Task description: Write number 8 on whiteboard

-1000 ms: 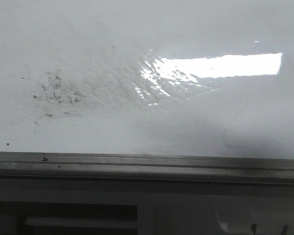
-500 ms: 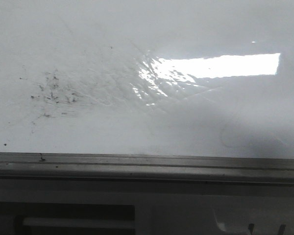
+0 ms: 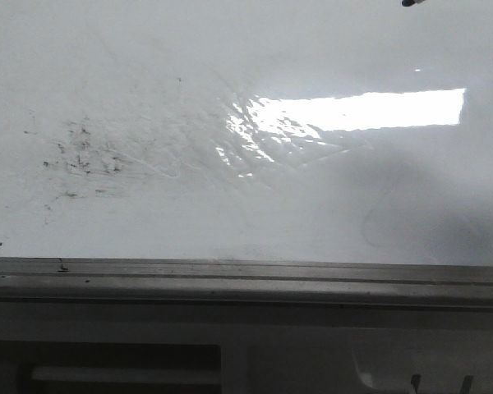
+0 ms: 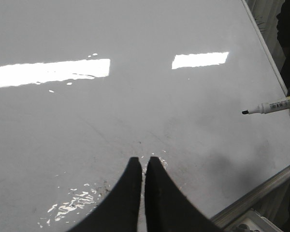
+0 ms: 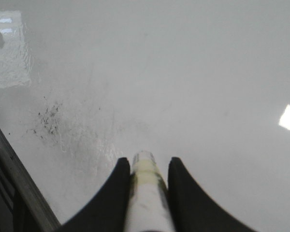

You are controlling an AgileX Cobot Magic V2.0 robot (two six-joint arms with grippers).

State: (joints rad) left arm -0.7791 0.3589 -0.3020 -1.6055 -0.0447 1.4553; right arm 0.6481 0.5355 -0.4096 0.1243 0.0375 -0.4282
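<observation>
A: Okay, quick pass. Which step is this?

B: Approach, I'd judge. The right end effector is grasping a marker between its two fingers, the marker's end sticking out past the fingertips and pointing over the whiteboard.

A: Tip touching?

B: Looks apart. In the left wrist view the marker is hanging out to one side with its black tip bare, and the board beneath it is showing only a soft shadow, no line.

A: And the number 8?

B: Not showing anywhere. The whiteboard is carrying only a patch of black specks, faint smears and a glare strip. So I'm reading the writing as not yet started.

A: Left side?

B: The left end effector is clenched on nothing, fingers pressed nearly together, hovering over bare board. Idle, as far as I'm judging.

A: Where's the speck patch relative to the marker?

B: In the right wrist view the specks are sitting ahead of the right end effector and off toward the grey edge rail. Cleaner board is lying straight ahead.

A: Front view helping?

B: Barely. A dark tip is just poking in at the frame edge, probably the marker, can't confirm.

A: Next move?

B: My guess: lowering the tip until it's touching the board, light steady pressure, then tracing two joined loops without lifting. Too much push risks skidding on the glossy face.
</observation>
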